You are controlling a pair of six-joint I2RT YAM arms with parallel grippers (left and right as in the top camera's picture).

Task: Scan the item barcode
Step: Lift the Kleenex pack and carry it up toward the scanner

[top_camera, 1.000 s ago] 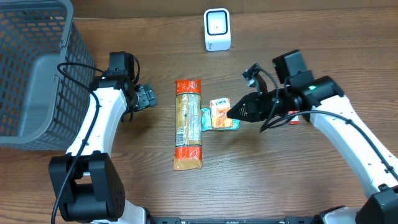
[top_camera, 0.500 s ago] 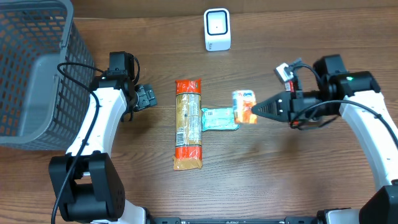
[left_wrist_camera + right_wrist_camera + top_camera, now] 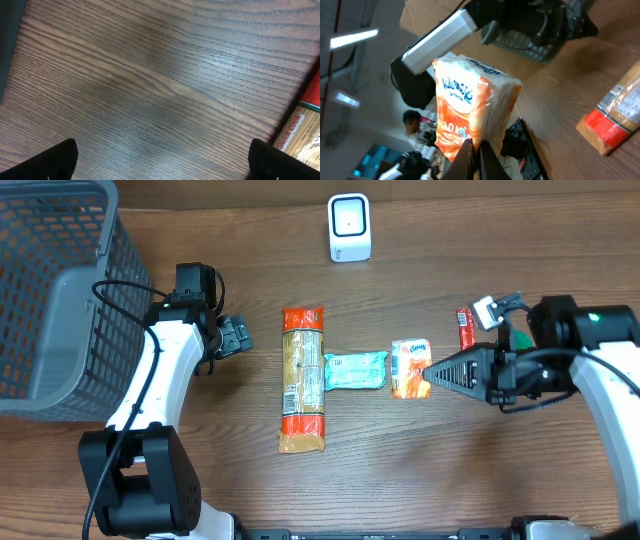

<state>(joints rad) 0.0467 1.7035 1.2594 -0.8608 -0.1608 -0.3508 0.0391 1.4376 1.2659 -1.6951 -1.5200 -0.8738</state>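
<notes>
Far left, beside the wire basket [image 3: 50,300], the left jaws stand spread wide over bare bench [image 3: 150,90], holding nothing. The pasta packet [image 3: 303,380] and teal packet [image 3: 355,370] lie mid-bench, with the scanner [image 3: 349,227] at the far edge. The orange tissue pack [image 3: 409,368], which a second ago overlapped the teal packet, now sits just right of it, pinched in the closed right jaws. The pick looks done. Still to come is showing its barcode, unseen here, to the scanner.

You have seven things to count: one grey basket [image 3: 50,290], one white scanner [image 3: 349,227], one long pasta packet [image 3: 303,380], one teal packet [image 3: 355,370], one orange tissue pack [image 3: 409,368], one small red item [image 3: 466,328], one green item.
</notes>
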